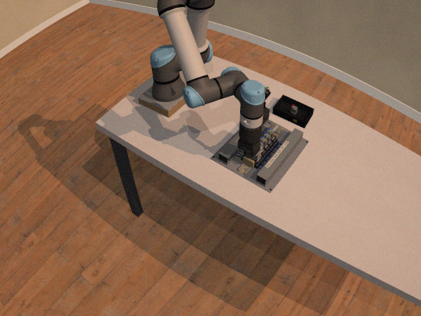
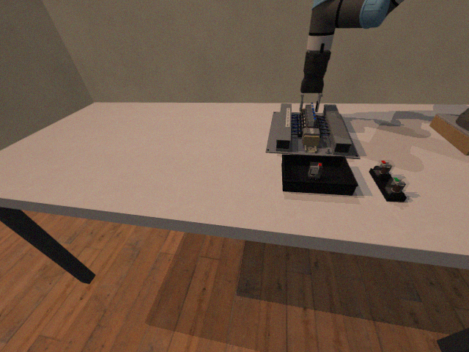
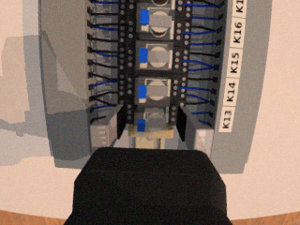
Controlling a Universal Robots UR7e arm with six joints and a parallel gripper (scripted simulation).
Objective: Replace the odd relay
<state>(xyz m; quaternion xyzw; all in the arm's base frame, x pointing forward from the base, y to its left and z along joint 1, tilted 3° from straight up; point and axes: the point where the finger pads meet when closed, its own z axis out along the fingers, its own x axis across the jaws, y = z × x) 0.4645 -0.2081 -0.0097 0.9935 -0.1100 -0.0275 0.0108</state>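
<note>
A grey panel (image 2: pixel 311 128) holds a row of relays (image 3: pixel 154 56) with blue test buttons on their left side, beside labels K13 to K18. My gripper (image 3: pixel 151 115) is open, and its fingers stand on either side of the nearest relay (image 3: pixel 152 119), by label K13, which has a blue button. The gripper also shows above the row in the exterior view (image 2: pixel 311 102) and in the top view (image 1: pixel 248 155). A black tray (image 2: pixel 318 174) in front of the panel holds a relay with a red button (image 2: pixel 315 169).
A black spare holder (image 2: pixel 386 182) right of the tray carries a red-button relay (image 2: pixel 384 166) and a green-button relay (image 2: pixel 396 184). A tan block (image 2: pixel 310 141) sits at the panel's end of the row. Grey ducts flank the row. The arm's wooden base (image 1: pixel 161 105) stands at the table corner.
</note>
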